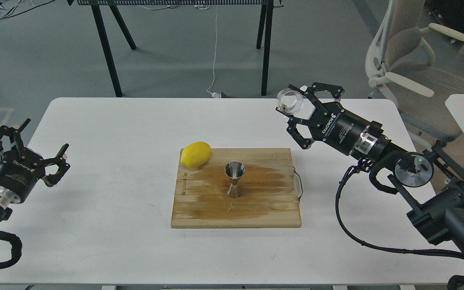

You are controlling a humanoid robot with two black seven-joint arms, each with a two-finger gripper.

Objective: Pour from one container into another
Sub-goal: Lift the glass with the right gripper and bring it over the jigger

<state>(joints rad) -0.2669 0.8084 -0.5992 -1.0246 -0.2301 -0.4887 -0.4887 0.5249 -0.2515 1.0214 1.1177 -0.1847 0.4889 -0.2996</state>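
Basically the carry-to-pour step, judging from the layout: cup is up in the air, not yet over the target. White table (107,225) takes most of the view, rounded corners, front edge near the bottom of frame, far edge toward the grey floor with black trestle legs beyond. An office chair (409,68) sits off the table's right far corner, behind the right arm. Plenty of bare table left and right of the board, so the arm has free room to swing inward.

Wooden cutting board (236,209) lies mid-table, metal handle on its right edge. Lemon (195,154) rests on the board's far left corner, overhanging slightly. Steel jigger (235,179) stands upright near the board's middle, well apart from the lemon, wide mouth up.

Right gripper (296,110) hangs above the table's far right area, fingers clamped around the clear cup (290,101), which is tipped so its mouth faces the camera. Contents cannot be made out. Cup is well apart from the jigger, up and to the right of it.

Left gripper (40,155) hovers at the table's left edge, fingers spread, holding nothing.

Next move likely: bring the cup left and toward the front until it is above the jigger's mouth, then tilt. Jigger opening is small and the base narrow, so a spill or a knock-over is the risk.
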